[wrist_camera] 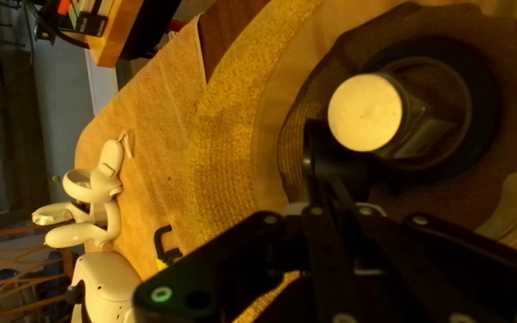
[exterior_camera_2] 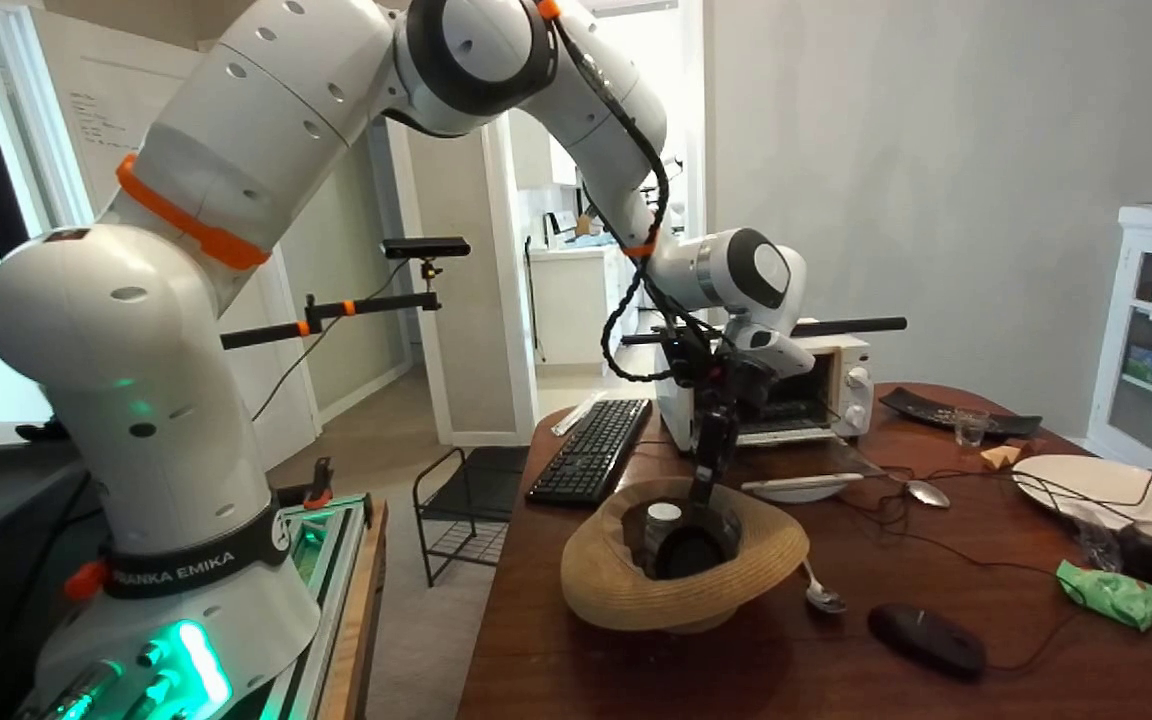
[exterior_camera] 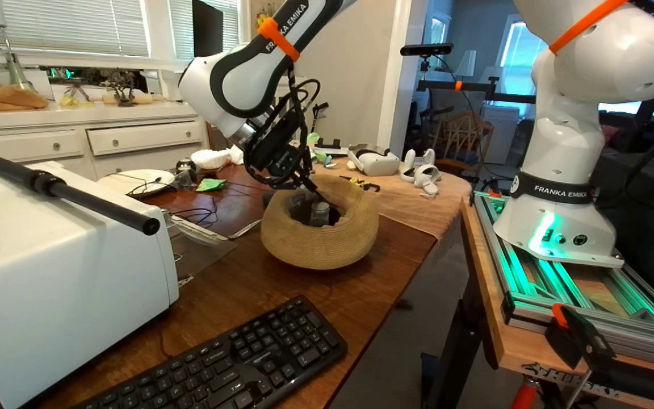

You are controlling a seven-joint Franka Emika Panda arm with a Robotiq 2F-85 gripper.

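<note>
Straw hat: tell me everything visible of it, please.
The hat, tan and woven, sits upside down on the wooden table, crown below, wide curving brim uppermost. Its hollow holds a pale-lidded jar and a dark ring-shaped thing. The gripper reaches inside; whether it touches the hat is unclear.

We find a rough, matt hat (exterior_camera_2: 601,588) of woven straw on a glossy wooden counter (exterior_camera_2: 836,680). Inside the hat is a clear, glassy jar (exterior_camera_2: 656,540) with a smooth lid (wrist_camera: 365,113); beside the hat, fuzzy cloth (wrist_camera: 159,170).
</note>
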